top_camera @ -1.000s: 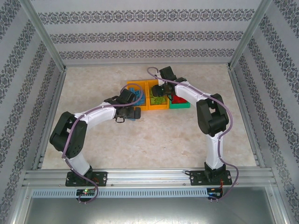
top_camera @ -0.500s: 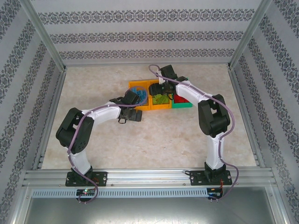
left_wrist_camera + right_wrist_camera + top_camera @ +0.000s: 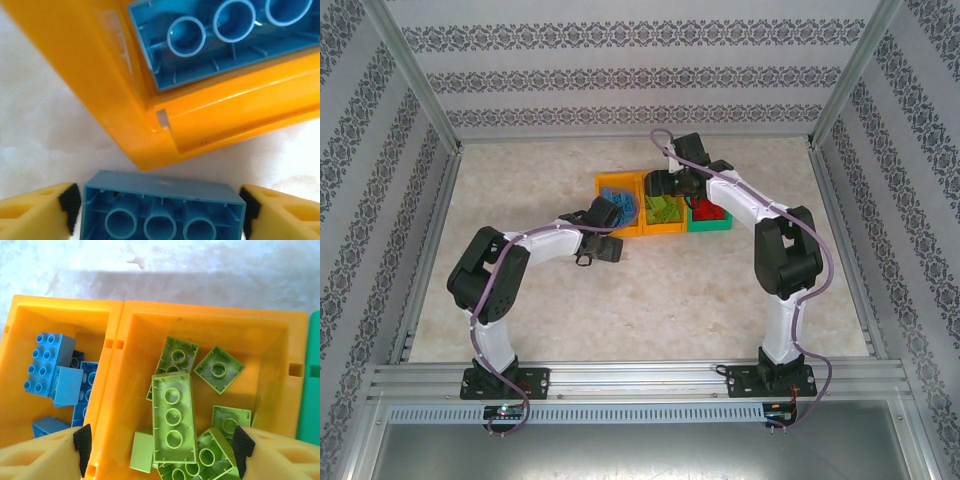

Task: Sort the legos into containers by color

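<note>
The blue lego (image 3: 160, 186) I'm closing on is a long one, flipped over, so I see its hollow side w/ three round tubes in a row. It is just beside the near corner of the left orange bin (image 3: 90, 75), outside it, over the pale tabletop (image 3: 35, 150). My left gripper (image 3: 157, 207) is closing on it, one black pad at each short end. I can't tell if it's lifted or resting. A second blue lego (image 3: 225, 45) lies in that bin, hollow side up too.

From my other wrist I see more blue legos (image 3: 47, 365) in the left bin, one big one studs up. The mid orange bin (image 3: 210, 320), joined to it, holds a pile of lime legos (image 3: 172, 417): long ones & small square ones, most hollow side up. My right gripper (image 3: 161, 445) hangs over that pile w/ its fingers spread wide, holding nothing.

The green bin (image 3: 311, 390) is joined on the right. From above, red legos (image 3: 705, 212) lie in it. All 3 bins sit in a row toward the far side of the tabletop.
</note>
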